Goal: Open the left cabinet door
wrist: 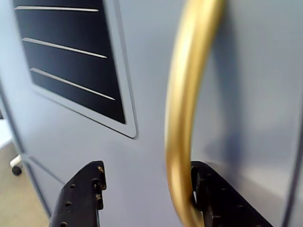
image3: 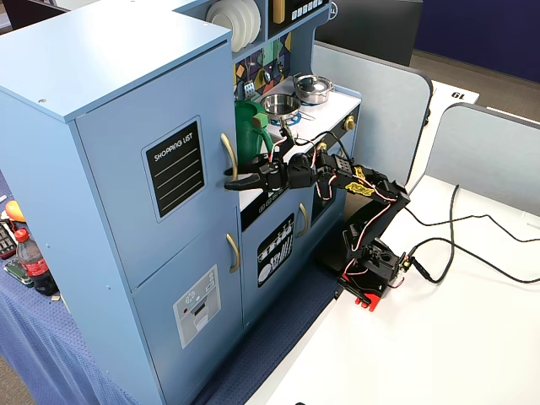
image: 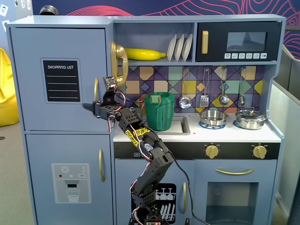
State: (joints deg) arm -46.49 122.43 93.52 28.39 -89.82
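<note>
The left cabinet door [image: 61, 112] is blue-grey with a black "SHOPPING LIST" panel [image: 61, 80] and a vertical gold bar handle [image: 96, 89]. It looks shut against the cabinet in both fixed views; it also shows in a fixed view [image3: 160, 228]. My gripper [image: 90, 107] reaches the lower end of the handle [image3: 229, 156]. In the wrist view the gripper [wrist: 147, 187] is open: the handle [wrist: 182, 118] stands between the jaws, close against the right finger [wrist: 222, 198], and the left finger [wrist: 83, 196] is well apart from it, near the door face.
Below is the door with the ice-dispenser graphic [image: 70, 183] and its own gold handle [image: 101, 165]. A green pitcher [image: 159, 111] stands on the counter right behind the arm. A gold toy phone [image: 118, 63] hangs beside the door. The arm base [image3: 371, 270] and cables sit on the white table [image3: 439, 346].
</note>
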